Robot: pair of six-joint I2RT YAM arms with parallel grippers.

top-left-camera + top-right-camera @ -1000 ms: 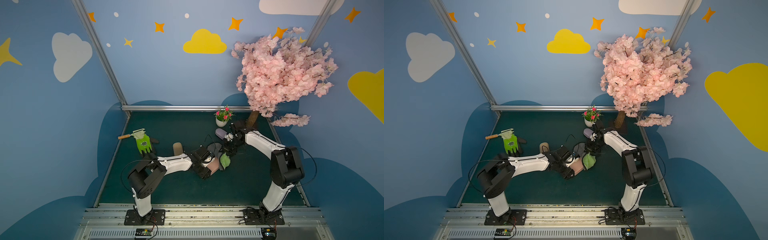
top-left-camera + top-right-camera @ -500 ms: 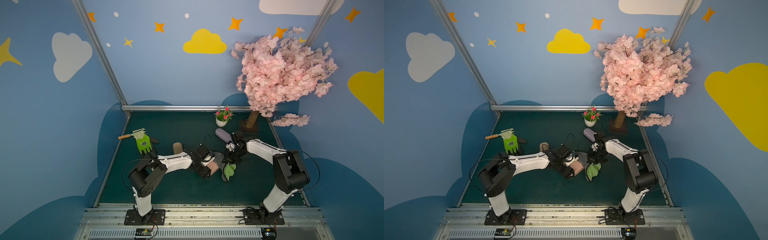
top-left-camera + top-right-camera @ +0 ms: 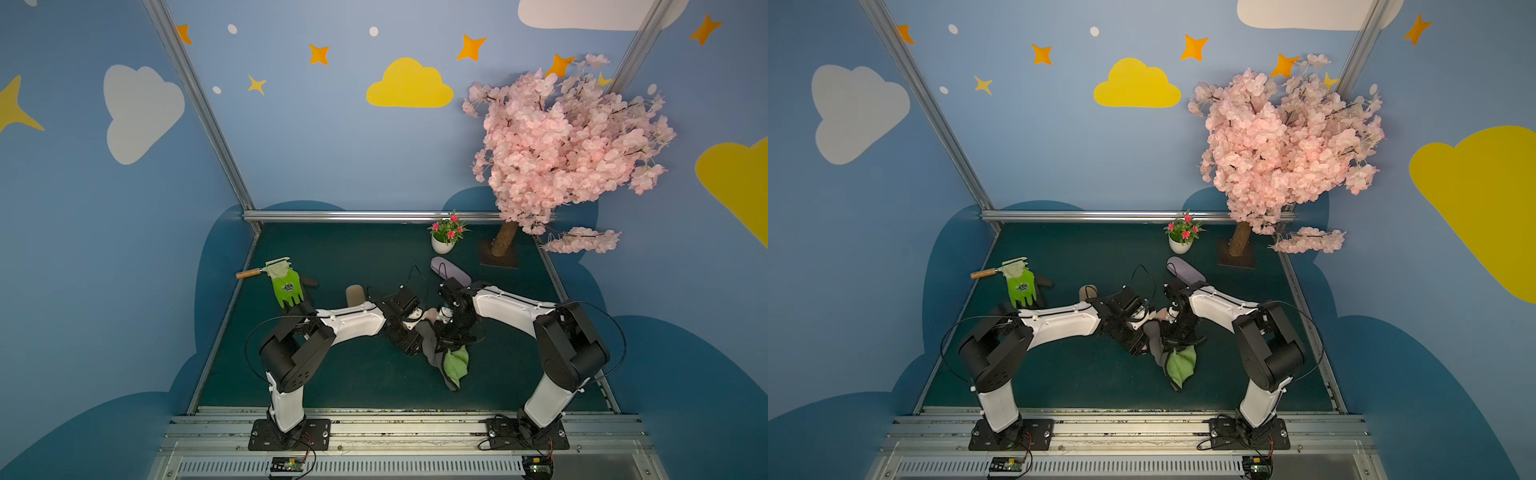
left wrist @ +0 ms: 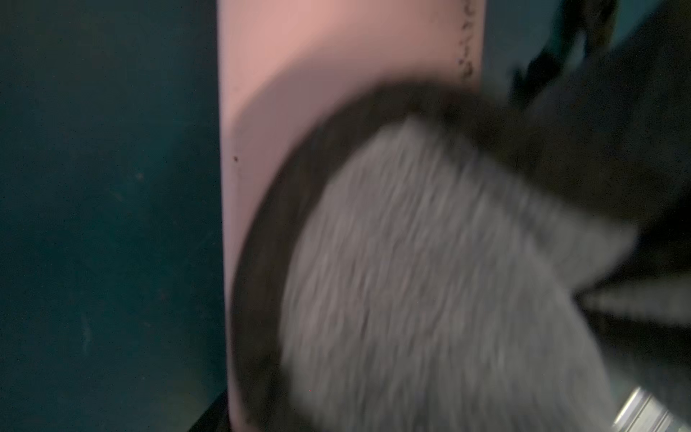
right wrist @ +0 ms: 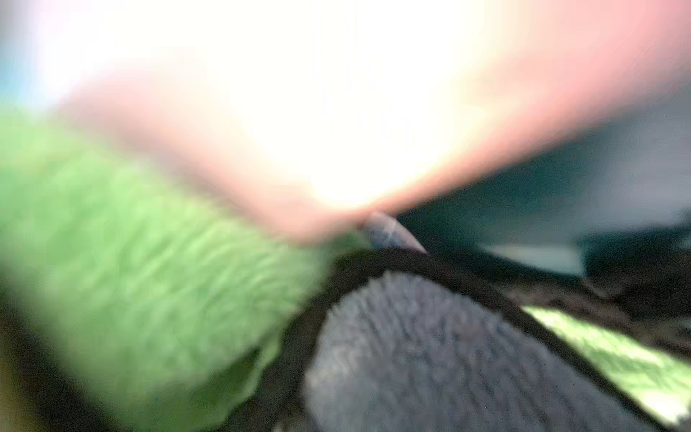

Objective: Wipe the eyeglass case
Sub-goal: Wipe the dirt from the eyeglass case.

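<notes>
In both top views, mid-table, a pink eyeglass case (image 3: 432, 313) (image 3: 1160, 312) sits in my left gripper (image 3: 419, 321), which is shut on it. From the other side, my right gripper (image 3: 446, 336) is shut on a grey and green cloth (image 3: 455, 361) (image 3: 1179, 365) that lies against the case and hangs down to the mat. The left wrist view shows the case (image 4: 336, 45) with the blurred grey cloth (image 4: 430, 280) lying over it. In the right wrist view the case (image 5: 523, 123) is overexposed above the cloth (image 5: 131, 243). Neither gripper's jaws show in the wrist views.
A lilac oblong pouch (image 3: 451, 269) lies just behind the right arm. A beige object (image 3: 354, 294) is behind the left forearm. A green glove (image 3: 286, 284) and a wooden-handled tool (image 3: 249, 273) lie at the left. A flower pot (image 3: 442, 243) and a blossom tree (image 3: 505, 245) stand at the back right.
My right gripper has pulled toward the front along the case, dragging the cloth, which now hangs lower over the mat. The left gripper has stayed nearly in place with the case.
</notes>
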